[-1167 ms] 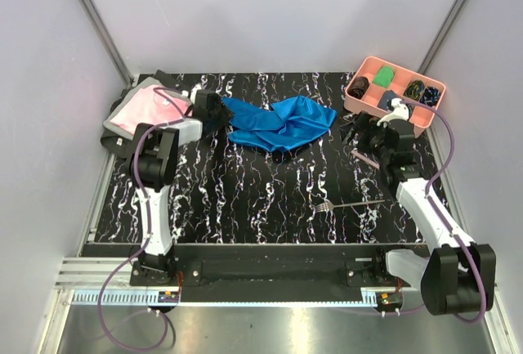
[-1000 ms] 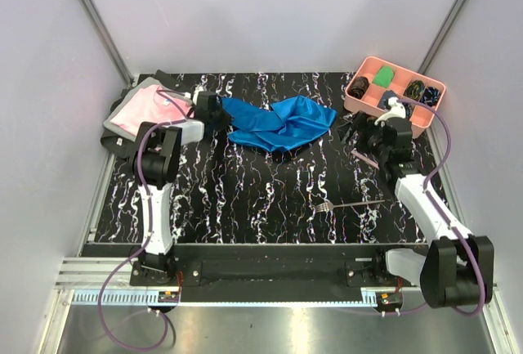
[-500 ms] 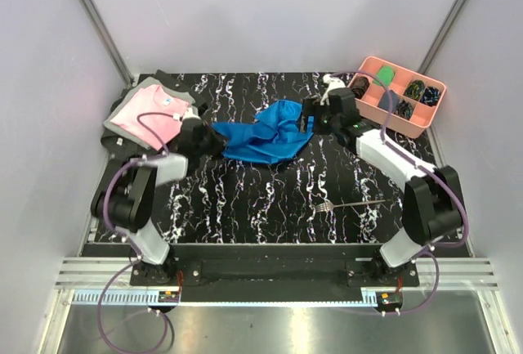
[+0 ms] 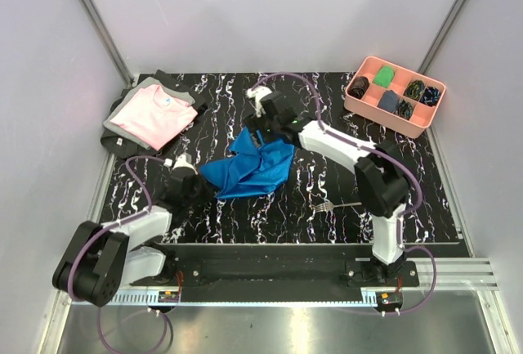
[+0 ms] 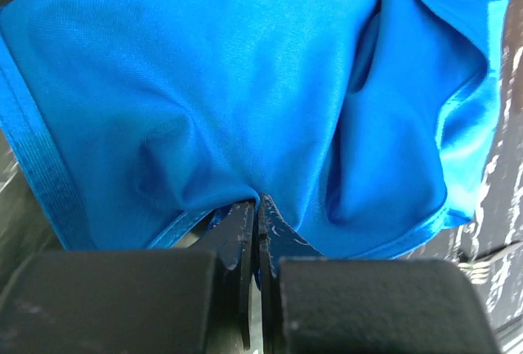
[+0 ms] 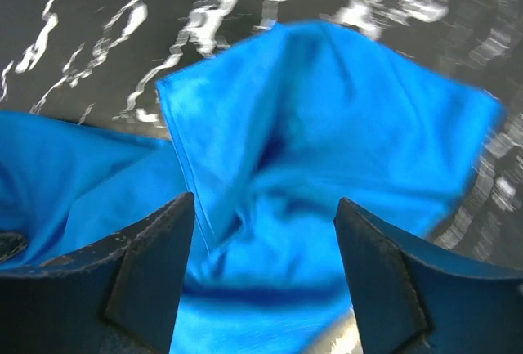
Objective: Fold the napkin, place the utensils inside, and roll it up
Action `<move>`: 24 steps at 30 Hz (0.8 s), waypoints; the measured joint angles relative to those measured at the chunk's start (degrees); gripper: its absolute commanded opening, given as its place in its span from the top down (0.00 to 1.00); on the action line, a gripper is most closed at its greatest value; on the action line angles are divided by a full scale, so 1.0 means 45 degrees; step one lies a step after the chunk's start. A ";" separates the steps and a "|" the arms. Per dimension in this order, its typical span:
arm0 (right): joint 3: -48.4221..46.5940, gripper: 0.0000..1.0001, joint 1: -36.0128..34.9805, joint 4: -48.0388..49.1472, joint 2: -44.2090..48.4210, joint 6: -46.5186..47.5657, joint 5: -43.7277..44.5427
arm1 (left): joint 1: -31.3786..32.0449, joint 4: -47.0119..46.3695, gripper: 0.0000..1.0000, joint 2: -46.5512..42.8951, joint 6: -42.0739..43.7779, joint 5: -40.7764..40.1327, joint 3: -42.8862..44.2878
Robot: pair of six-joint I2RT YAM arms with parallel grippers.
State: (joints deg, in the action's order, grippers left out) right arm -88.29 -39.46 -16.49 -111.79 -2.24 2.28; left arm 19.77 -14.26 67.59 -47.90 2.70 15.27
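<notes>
Pinching the napkin at its near-left hem, my left gripper has its fingers pressed together on the blue satin, with a fold bunching just above them. The napkin lies crumpled on the black marbled table. My right gripper hangs over the napkin's far edge with fingers spread wide and cloth showing between them; I cannot tell whether they touch it. The fork lies to the napkin's near right, apart from it, tines end nearer the cloth. A folded pink shirt sits to the napkin's far left, well apart.
</notes>
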 measured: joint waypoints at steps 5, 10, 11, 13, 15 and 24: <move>-0.1258 0.27 -0.1190 -0.0034 -0.1851 0.1005 -0.0083 | 0.0019 0.0505 1.00 -0.1059 0.0015 -0.0136 -0.0573; -0.2084 0.28 -0.2152 -0.0097 -0.3293 0.1603 -0.0087 | 0.0019 0.0719 1.00 -0.1433 0.0024 -0.0233 -0.0617; -0.2215 0.29 -0.2259 -0.0126 -0.3492 0.1700 -0.0044 | 0.0019 0.0772 1.00 -0.1496 0.0029 -0.0238 -0.0617; -0.2453 0.30 -0.2375 -0.0131 -0.3789 0.1851 0.0049 | 0.0019 0.0894 1.00 -0.1593 0.0068 -0.0257 -0.0617; -0.2803 0.30 -0.2404 -0.0126 -0.4070 0.1928 0.0335 | 0.0019 0.1010 1.00 -0.1700 0.0073 -0.0267 -0.0617; -0.4061 0.32 -0.2385 0.0029 -0.4804 0.2249 0.1059 | 0.0019 0.1263 1.00 -0.2016 0.0136 -0.0267 -0.0617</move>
State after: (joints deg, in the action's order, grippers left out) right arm -106.56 -50.19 -16.36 -133.40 7.88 7.05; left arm 19.86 -8.58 58.52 -47.29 1.50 12.49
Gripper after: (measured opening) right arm 0.697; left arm 0.013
